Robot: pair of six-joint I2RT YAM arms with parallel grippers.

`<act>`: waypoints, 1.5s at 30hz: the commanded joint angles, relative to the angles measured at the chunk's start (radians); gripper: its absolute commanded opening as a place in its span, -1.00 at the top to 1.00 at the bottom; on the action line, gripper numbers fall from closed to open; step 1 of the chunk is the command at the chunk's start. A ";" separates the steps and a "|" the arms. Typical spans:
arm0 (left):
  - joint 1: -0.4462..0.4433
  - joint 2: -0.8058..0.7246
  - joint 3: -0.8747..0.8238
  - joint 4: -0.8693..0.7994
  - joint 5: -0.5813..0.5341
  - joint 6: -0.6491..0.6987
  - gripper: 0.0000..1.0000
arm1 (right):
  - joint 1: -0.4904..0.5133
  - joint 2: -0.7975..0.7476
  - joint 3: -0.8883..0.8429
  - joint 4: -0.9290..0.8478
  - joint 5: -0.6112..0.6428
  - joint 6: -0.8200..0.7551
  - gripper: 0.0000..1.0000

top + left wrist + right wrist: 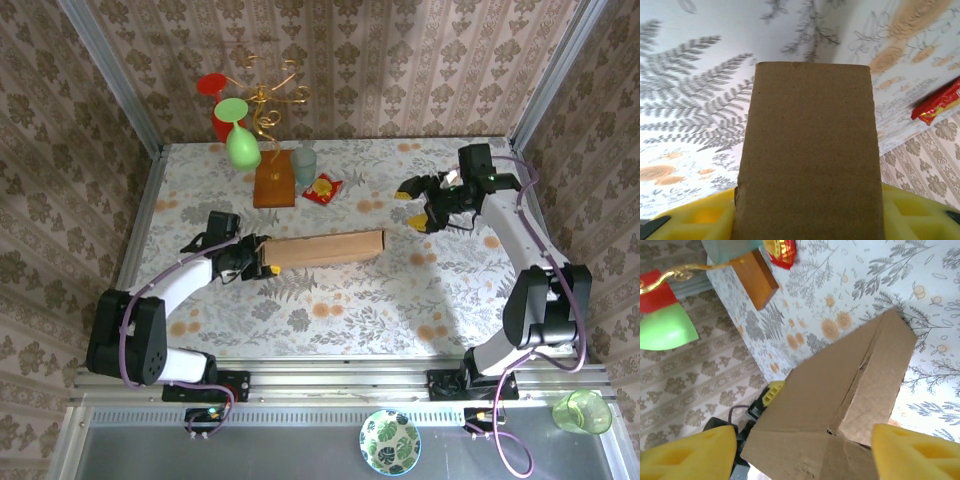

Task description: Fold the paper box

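The paper box [325,248] is a long brown cardboard shape lying across the middle of the table, folded up into a shallow form. My left gripper [258,256] is shut on its left end. In the left wrist view the box [807,150] runs away from the camera, with yellow fingers [700,216] on either side of it. My right gripper [418,207] hangs open above the table, to the right of the box and apart from it. In the right wrist view its yellow fingers [690,455] stand wide apart, and the box [840,385] shows its creased panels beyond them.
A gold wire stand on a wooden block [274,185] holds a green glass [242,145] and a red one [222,105] at the back. A translucent cup [304,163] and a red snack packet [323,187] lie beside it. Patterned walls close in the table's sides.
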 commanded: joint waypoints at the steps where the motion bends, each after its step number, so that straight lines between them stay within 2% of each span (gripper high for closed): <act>1: 0.016 -0.032 0.038 -0.191 0.014 0.049 0.52 | 0.037 -0.074 0.023 -0.011 0.172 -0.231 -0.06; 2: 0.022 -0.034 0.039 -0.208 0.012 0.053 0.52 | 0.066 -0.102 0.025 -0.021 0.230 -0.316 0.09; 4: 0.036 -0.030 0.035 -0.217 0.015 0.053 0.51 | 0.126 -0.171 -0.007 0.002 0.326 -0.495 0.25; 6: 0.058 -0.018 0.042 -0.247 0.019 0.074 0.51 | 0.177 -0.245 -0.075 0.059 0.377 -0.645 0.31; 9: 0.088 0.013 0.068 -0.295 0.022 0.118 0.51 | 0.236 -0.318 -0.156 0.145 0.391 -0.804 0.28; 11: 0.104 0.037 0.081 -0.299 0.032 0.140 0.51 | 0.250 -0.334 -0.166 0.160 0.367 -0.857 0.20; 13: 0.116 0.069 0.102 -0.322 0.041 0.167 0.51 | 0.268 -0.317 -0.142 0.116 0.355 -0.916 0.16; 16: 0.119 0.104 0.124 -0.318 0.049 0.183 0.52 | 0.302 -0.272 -0.103 0.022 0.410 -0.993 0.13; 22: 0.123 0.152 0.167 -0.337 0.058 0.213 0.55 | 0.349 -0.208 -0.064 -0.038 0.428 -1.063 0.14; 26: 0.122 0.164 0.178 -0.341 0.054 0.216 0.55 | 0.383 -0.161 -0.019 -0.077 0.475 -1.079 0.24; 30: 0.123 0.170 0.181 -0.336 0.054 0.212 0.55 | 0.392 -0.123 -0.004 -0.098 0.512 -1.075 0.45; 38: 0.124 0.176 0.170 -0.318 0.054 0.190 0.55 | 0.402 -0.124 -0.012 -0.105 0.579 -1.068 0.52; 45: 0.122 0.182 0.171 -0.313 0.058 0.190 0.55 | 0.416 -0.108 -0.012 -0.097 0.598 -1.047 0.74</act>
